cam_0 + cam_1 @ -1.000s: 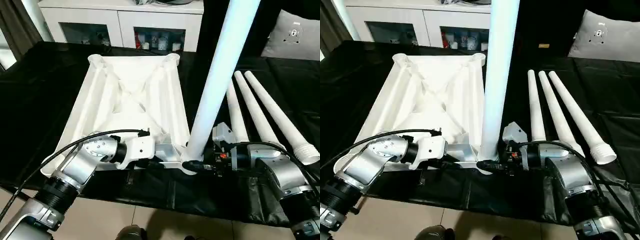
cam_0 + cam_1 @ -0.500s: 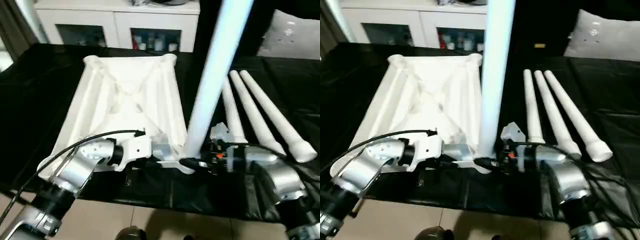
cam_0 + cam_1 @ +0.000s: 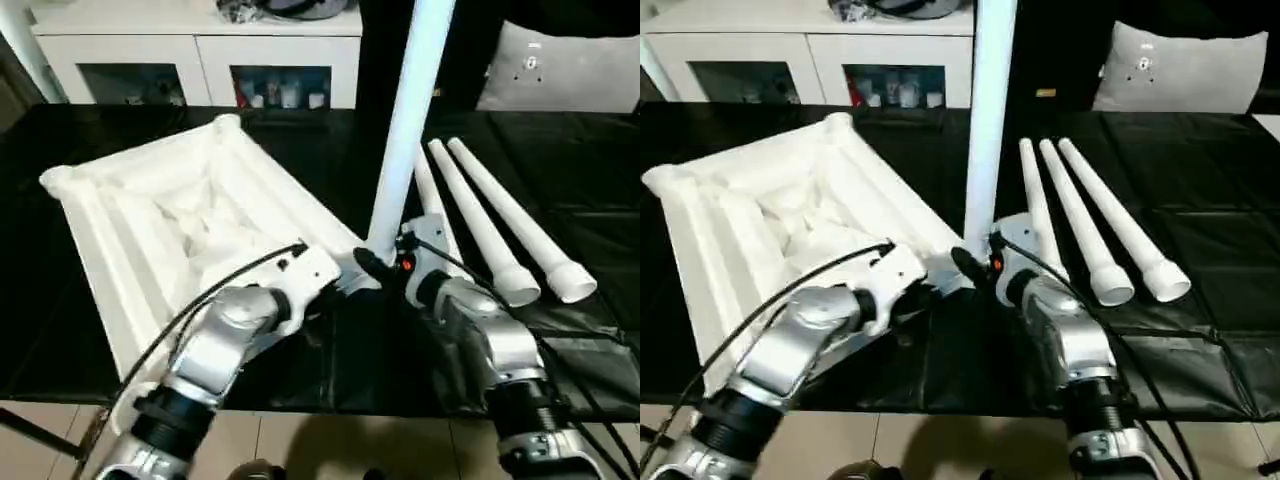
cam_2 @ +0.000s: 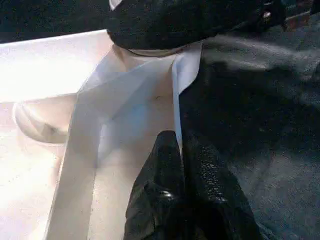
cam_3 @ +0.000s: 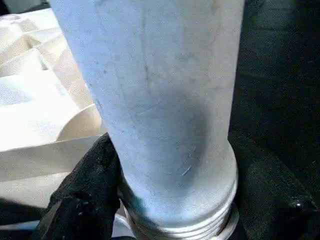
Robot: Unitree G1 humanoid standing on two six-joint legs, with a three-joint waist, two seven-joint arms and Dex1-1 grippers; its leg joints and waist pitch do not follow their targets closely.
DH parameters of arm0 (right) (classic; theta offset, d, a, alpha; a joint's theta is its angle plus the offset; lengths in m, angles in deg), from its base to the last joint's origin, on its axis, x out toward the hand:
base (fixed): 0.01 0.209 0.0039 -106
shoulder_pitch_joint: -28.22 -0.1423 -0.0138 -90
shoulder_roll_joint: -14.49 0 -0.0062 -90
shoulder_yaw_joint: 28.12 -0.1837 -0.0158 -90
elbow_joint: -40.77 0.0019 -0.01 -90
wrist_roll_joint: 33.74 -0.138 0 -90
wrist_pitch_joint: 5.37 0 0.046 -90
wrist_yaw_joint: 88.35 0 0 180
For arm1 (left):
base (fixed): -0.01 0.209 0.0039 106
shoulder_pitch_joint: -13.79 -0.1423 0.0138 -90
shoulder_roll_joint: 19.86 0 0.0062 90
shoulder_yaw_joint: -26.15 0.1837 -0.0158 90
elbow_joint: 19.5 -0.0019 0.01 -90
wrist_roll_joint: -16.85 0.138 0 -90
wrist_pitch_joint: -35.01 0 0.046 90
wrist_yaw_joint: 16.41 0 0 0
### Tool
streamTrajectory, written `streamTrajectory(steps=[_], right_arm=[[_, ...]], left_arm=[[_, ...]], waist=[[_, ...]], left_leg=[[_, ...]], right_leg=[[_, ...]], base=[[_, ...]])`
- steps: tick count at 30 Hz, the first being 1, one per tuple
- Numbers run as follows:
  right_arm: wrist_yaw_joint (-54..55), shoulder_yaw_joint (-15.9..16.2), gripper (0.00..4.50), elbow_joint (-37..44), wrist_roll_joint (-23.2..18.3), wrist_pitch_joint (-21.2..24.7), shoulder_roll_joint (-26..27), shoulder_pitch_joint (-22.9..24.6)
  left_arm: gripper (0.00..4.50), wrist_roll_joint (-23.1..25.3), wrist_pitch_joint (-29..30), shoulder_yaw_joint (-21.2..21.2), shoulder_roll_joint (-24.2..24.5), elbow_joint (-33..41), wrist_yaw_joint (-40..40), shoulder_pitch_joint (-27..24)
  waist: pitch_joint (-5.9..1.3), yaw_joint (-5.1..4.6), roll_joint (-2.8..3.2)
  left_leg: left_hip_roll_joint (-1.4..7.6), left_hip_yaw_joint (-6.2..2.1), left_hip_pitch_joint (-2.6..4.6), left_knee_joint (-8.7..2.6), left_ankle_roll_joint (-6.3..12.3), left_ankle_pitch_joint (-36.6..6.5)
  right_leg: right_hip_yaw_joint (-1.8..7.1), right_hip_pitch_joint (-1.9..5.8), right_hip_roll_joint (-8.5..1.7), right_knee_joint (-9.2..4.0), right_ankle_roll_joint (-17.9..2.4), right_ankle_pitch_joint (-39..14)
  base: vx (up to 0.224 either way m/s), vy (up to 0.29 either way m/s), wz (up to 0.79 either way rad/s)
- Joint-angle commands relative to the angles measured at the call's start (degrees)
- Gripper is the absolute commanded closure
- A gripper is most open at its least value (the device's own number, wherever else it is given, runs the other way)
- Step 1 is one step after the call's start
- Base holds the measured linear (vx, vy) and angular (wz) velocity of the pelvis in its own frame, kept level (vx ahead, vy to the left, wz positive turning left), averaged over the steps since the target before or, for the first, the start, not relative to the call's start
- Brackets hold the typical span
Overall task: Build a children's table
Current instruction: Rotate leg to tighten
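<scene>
Table top (image 3: 170,215) lies upside down on the left of the black tabletop (image 3: 600,340), ribbed cross-braced underside up, turned at an angle so one corner points to the far side. Round corner sockets visible at far-left corner (image 3: 55,180) and far corner (image 3: 225,125). Left tool (image 4: 182,165) is fully closed, both black fingers pressed together, tips lying on the white rim wall at the near-right corner; whether it pinches the wall, can't tell. Just right of that, one leg (image 3: 410,120) stands upright in the near-right corner socket, threaded end (image 5: 185,220) down at the socket. Right tool (image 3: 365,265) sits at the leg's base, jaws spread around it, one black finger (image 5: 85,190) against the leg's side; the other finger is hidden behind the leg, so a firm grip can't be confirmed. Right of the upright leg, three spare legs (image 3: 500,225) lie side by side on the tabletop, thick ends toward the near side, thin ends far. Far side: white cabinet (image 3: 190,60) on the left, grey pillow (image 3: 555,70) on the right.
</scene>
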Motion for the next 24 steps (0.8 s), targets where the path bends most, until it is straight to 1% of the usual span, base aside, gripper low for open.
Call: streamTrajectory(steps=[1, 2, 3, 4, 6, 7, 8, 9, 10, 11, 12, 14, 15, 16, 17, 18, 19, 20, 21, 22, 23, 24], right_arm=[[-0.8, 1.6, 1.05, -1.4, -1.3, 1.3, 1.9, 0.8], [-0.9, 1.0, 0.98, -0.8, -1.7, 1.1, 2.0, 1.0], [-1.0, 0.7, 0.86, -0.5, -1.7, 0.8, 1.9, 1.1], [-1.1, 0.5, 0.74, -0.2, -1.6, 0.5, 1.8, 1.2], [-1.7, 0.4, 0.61, 1.2, -1.5, -1.1, 0.6, 1.9], [-2.1, 0.2, 0.42, 1.6, -1.5, -1.8, 0.2, 2.2], [-2.7, -0.1, 0.30, 2.1, -1.9, -2.1, -0.3, 2.5], [-3.5, -0.4, 0.30, 2.7, -2.2, -2.6, -0.9, 2.8], [-4.9, -0.9, 0.16, 3.6, -3.0, -2.8, -1.9, 3.3], [-5.9, -1.1, 0.16, 4.2, -3.5, -2.6, -2.6, 3.6], [-7.6, -1.2, 0.08, 5.0, -3.8, -3.1, -3.8, 4.1], [-13.2, -0.8, 0.03, 7.6, -4.4, -4.1, -7.6, 5.5], [-13.5, -0.8, 0.03, 7.7, -4.5, -4.1, -7.8, 5.5], [-16.7, -0.9, 0.03, 9.1, -5.3, -4.3, -10.1, 5.9], [-16.7, -0.9, 0.03, 9.1, -5.3, -4.3, -10.1, 5.9], [-19.6, -1.1, 0.03, 9.8, -6.0, -4.6, -12.3, 5.7], [-21.3, -1.0, 0.03, 10.0, -6.2, -4.9, -13.6, 5.4], [-22.6, -0.7, 0.03, 10.1, -6.2, -5.2, -14.8, 5.2], [-22.6, -0.7, 0.03, 10.1, -6.2, -5.2, -14.8, 5.2], [-24.9, -0.2, 0.03, 10.2, -6.4, -5.1, -16.4, 4.8], [-24.9, -0.2, 0.03, 10.2, -6.4, -5.1, -16.4, 4.8], [-26.6, 0.3, 0.03, 10.2, -6.2, -5.4, -17.5, 4.7]], left_arm=[[4.50, -0.5, -1.3, 2.4, -1.3, 1.1, 0.0, 2.2], [4.50, 0.0, -1.0, 2.4, -1.0, 1.4, -0.2, 2.2], [4.50, 0.2, -0.8, 2.4, -0.8, 1.5, -0.3, 2.1], [4.50, 0.4, -0.7, 2.4, -0.6, 1.7, -0.4, 2.1], [4.50, 0.6, -0.8, 2.4, 0.3, 1.9, -0.9, 1.9], [4.50, 0.6, -0.9, 2.4, 0.6, 1.9, -1.1, 1.8], [4.50, 0.5, -1.2, 2.4, 1.0, 1.8, -1.4, 1.8], [4.50, 0.4, -1.4, 2.3, 1.4, 1.6, -1.7, 1.8], [4.50, 0.2, -1.9, 2.3, 2.2, 1.2, -2.3, 1.8], [4.50, 0.1, -2.4, 2.3, 2.7, 0.9, -2.7, 1.8], [4.50, 0.0, -3.2, 2.2, 3.5, 0.5, -3.3, 1.8], [4.50, -0.4, -6.1, 2.0, 5.8, -1.0, -5.7, 2.0], [4.50, -0.4, -6.2, 2.1, 6.0, -1.0, -5.9, 2.0], [4.50, -0.8, -9.2, 2.2, 7.7, -2.1, -8.2, 2.2], [4.50, -0.8, -9.2, 2.2, 7.7, -2.1, -8.2, 2.2], [4.50, -1.5, -11.8, 2.4, 9.5, -2.9, -11.0, 2.6], [4.50, -1.8, -13.3, 2.6, 10.5, -3.3, -12.6, 2.9], [4.50, -2.1, -14.8, 2.8, 11.3, -3.7, -14.0, 3.2], [4.50, -2.1, -14.8, 2.8, 11.3, -3.7, -14.0, 3.2], [4.50, -2.7, -16.2, 3.0, 12.3, -4.2, -16.3, 3.7], [4.50, -2.7, -16.2, 3.0, 12.3, -4.2, -16.3, 3.7], [4.50, -2.9, -17.2, 3.2, 13.1, -4.6, -17.7, 4.0]], waist=[[-2.54, -0.02, -0.40], [-2.65, 0.10, -0.37], [-2.69, 0.12, -0.38], [-2.86, 0.27, 0.00], [-2.88, 0.32, -0.08], [-3.04, 0.56, 0.03], [-3.20, 0.65, 0.02], [-3.22, 0.74, 0.01], [-3.46, 1.14, -0.02], [-3.46, 1.14, -0.02], [-3.54, 1.46, -0.05], [-3.70, 2.02, -0.11], [-3.74, 2.14, -0.16], [-3.83, 2.22, -0.16], [-3.83, 2.22, -0.16], [-4.03, 2.13, -0.32], [-4.00, 2.14, -0.19], [-3.97, 2.16, -0.18], [-4.20, 2.31, -0.04], [-4.23, 2.41, 0.08], [-4.30, 2.44, 0.05], [-4.26, 2.51, 0.03]], left_leg=[[5.79, -3.79, 1.06, -4.66, 1.17, -21.4], [5.92, -3.75, 1.03, -4.70, 1.26, -21.1], [5.94, -3.75, 0.86, -4.73, 1.31, -20.6], [6.13, -3.72, 0.66, -4.79, 1.32, -19.6], [6.21, -3.67, 0.60, -4.84, 1.37, -19.3], [6.31, -3.58, 0.47, -4.80, 1.56, -18.4], [6.29, -3.54, 0.38, -4.74, 1.71, -17.5], [6.27, -3.46, 0.27, -4.72, 1.97, -16.8], [6.33, -3.30, 0.02, -4.58, 2.95, -14.3], [6.33, -3.30, 0.02, -4.58, 2.95, -14.3], [6.35, -3.27, -0.14, -4.51, 3.64, -13.2], [6.43, -3.10, -0.04, -4.38, 4.41, -11.8], [6.34, -3.07, -0.08, -4.32, 4.62, -11.3], [6.17, -3.07, -0.30, -4.24, 5.36, -10.4], [6.17, -3.07, -0.30, -4.24, 5.36, -10.4], [6.28, -3.07, -0.40, -4.15, 5.93, -9.4], [6.40, -3.09, -0.35, -4.19, 5.87, -9.8], [6.28, -3.02, -0.31, -4.13, 5.91, -9.9], [6.31, -3.05, -0.22, -4.06, 5.78, -10.0], [6.39, -3.04, -0.20, -4.04, 5.59, -9.7], [6.43, -3.01, -0.22, -4.03, 5.57, -9.6], [6.48, -3.02, -0.25, -4.04, 5.60, -9.6]], right_leg=[[4.29, 0.91, -7.91, -6.93, -1.8, -33.3], [4.55, 0.87, -8.08, -6.75, -2.5, -31.9], [4.62, 0.98, -8.13, -6.59, -2.8, -31.1], [4.76, 1.05, -8.11, -6.29, -3.7, -28.5], [4.87, 1.12, -8.14, -6.13, -4.3, -27.2], [5.09, 1.23, -8.25, -5.86, -5.0, -25.1], [5.10, 1.34, -8.23, -5.69, -5.2, -24.2], [5.14, 1.38, -8.23, -5.61, -5.4, -23.3], [5.21, 1.52, -8.15, -5.22, -6.0, -20.1], [5.21, 1.52, -8.15, -5.22, -6.0, -20.1], [5.19, 1.69, -8.15, -4.97, -6.2, -18.7], [5.19, 1.64, -7.97, -4.77, -6.4, -16.9], [5.14, 1.66, -7.91, -4.67, -6.4, -16.4], [4.98, 1.85, -7.82, -4.56, -6.6, -15.5], [4.98, 1.85, -7.82, -4.56, -6.6, -15.5], [4.93, 1.90, -7.76, -4.32, -7.0, -14.3], [4.91, 1.88, -7.87, -4.24, -7.2, -14.8], [4.89, 1.77, -7.82, -4.39, -7.2, -15.2], [4.88, 1.93, -7.92, -4.40, -7.2, -15.4], [4.85, 1.84, -7.78, -4.26, -7.6, -14.6], [4.86, 1.90, -7.78, -4.20, -7.7, -14.2], [4.88, 1.89, -7.81, -4.16, -7.8, -14.0]], base=[[0.000, 0.000, 0.00], [0.000, 0.000, 0.00], [0.000, 0.000, 0.00], [0.000, 0.000, 0.00], [0.000, 0.000, 0.00], [0.000, 0.000, 0.00], [0.000, 0.000, 0.00], [0.000, 0.000, 0.00], [0.000, 0.000, 0.00], [0.000, 0.000, 0.00], [0.000, 0.000, 0.00], [0.000, 0.000, 0.00], [0.000, 0.000, 0.00], [0.000, 0.000, 0.00], [0.000, 0.000, 0.00], [0.000, 0.000, 0.00], [0.000, 0.000, 0.00], [0.000, 0.000, 0.00], [0.000, 0.000, 0.00], [0.000, 0.000, 0.00], [0.000, 0.000, 0.00], [0.000, 0.000, 0.00]])
